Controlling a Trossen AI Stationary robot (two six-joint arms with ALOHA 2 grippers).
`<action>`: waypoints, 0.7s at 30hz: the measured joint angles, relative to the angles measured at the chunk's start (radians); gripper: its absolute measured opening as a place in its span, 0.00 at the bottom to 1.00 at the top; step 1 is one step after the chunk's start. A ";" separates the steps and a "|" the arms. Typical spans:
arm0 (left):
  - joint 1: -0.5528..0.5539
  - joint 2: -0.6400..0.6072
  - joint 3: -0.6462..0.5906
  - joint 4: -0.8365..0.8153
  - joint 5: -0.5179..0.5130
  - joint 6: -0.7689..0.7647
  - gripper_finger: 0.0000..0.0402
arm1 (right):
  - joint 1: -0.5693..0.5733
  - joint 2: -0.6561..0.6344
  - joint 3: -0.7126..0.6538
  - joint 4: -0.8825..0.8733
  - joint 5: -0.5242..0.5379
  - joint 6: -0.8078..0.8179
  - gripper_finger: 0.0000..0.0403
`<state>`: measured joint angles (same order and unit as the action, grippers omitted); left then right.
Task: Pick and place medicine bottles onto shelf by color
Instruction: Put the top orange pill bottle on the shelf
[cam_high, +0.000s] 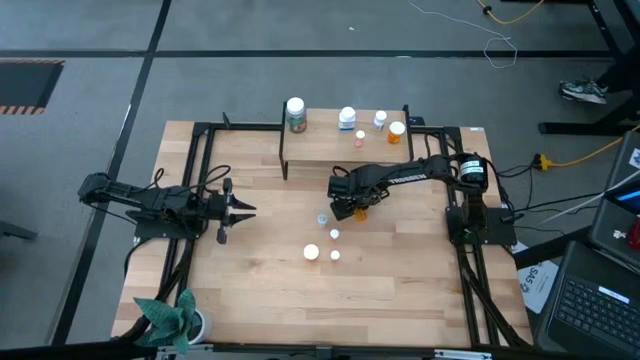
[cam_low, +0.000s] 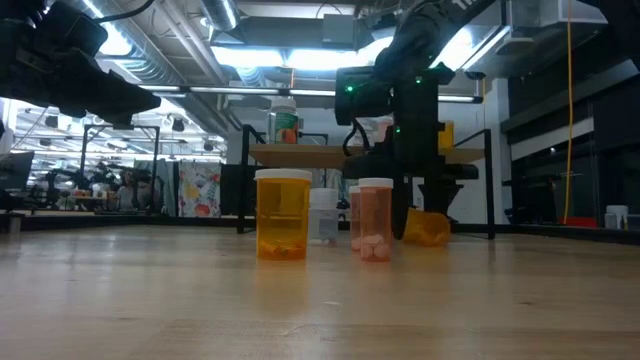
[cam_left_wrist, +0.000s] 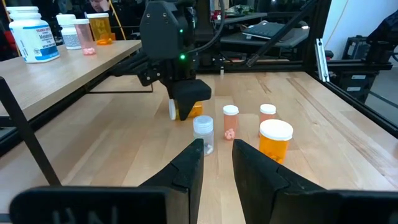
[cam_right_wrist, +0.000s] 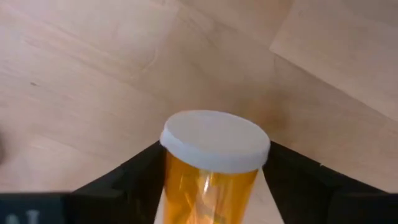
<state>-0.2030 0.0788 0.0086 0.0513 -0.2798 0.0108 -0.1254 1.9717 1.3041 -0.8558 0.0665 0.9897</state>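
- The right gripper (cam_high: 357, 207) sits just right of centre in the high view, low over the table in front of the shelf (cam_high: 345, 150).
- In the right wrist view its two fingers stand on either side of an orange bottle (cam_right_wrist: 211, 168) with a white cap, flush against its body; it looks clasped, or very nearly so.
- In the low view this bottle appears tilted on its side at the tabletop, right of centre, under the arm. Whether it is already clear of the wood I cannot tell.
- So the step in hand is, by my judgement, the pick of this orange bottle.
- The shelf already carries a green bottle (cam_high: 295, 115) at its left end, then a white one (cam_high: 347, 119) and a small bluish one (cam_high: 380, 119), and an orange bottle on the shelf (cam_high: 397, 131) at the right end.
- The next move calls for a firm lift, a swing up toward the upper right of the high view, and a landing beside that orange one without knocking its neighbours.
- Four bottles wait on the table below centre: a clear one (cam_left_wrist: 203, 132), two slim pinkish ones (cam_left_wrist: 230, 120), and a broad orange one (cam_left_wrist: 275, 139).
- The left gripper (cam_high: 240, 209) waits at centre left of the high view, fingers parted, holding nothing.
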 joint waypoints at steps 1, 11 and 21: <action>0.000 0.000 0.000 0.000 0.000 0.000 0.20 | 0.001 0.000 0.000 0.000 0.000 0.000 0.60; 0.000 0.000 0.000 0.000 0.000 0.000 0.20 | 0.027 0.000 0.018 0.000 0.022 -0.069 0.36; 0.000 0.000 0.000 0.000 0.000 0.000 0.20 | 0.121 -0.004 0.248 -0.114 0.346 -0.193 0.39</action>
<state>-0.2031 0.0788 0.0086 0.0513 -0.2794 0.0105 -0.0040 1.9675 1.5521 -0.9696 0.4121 0.7966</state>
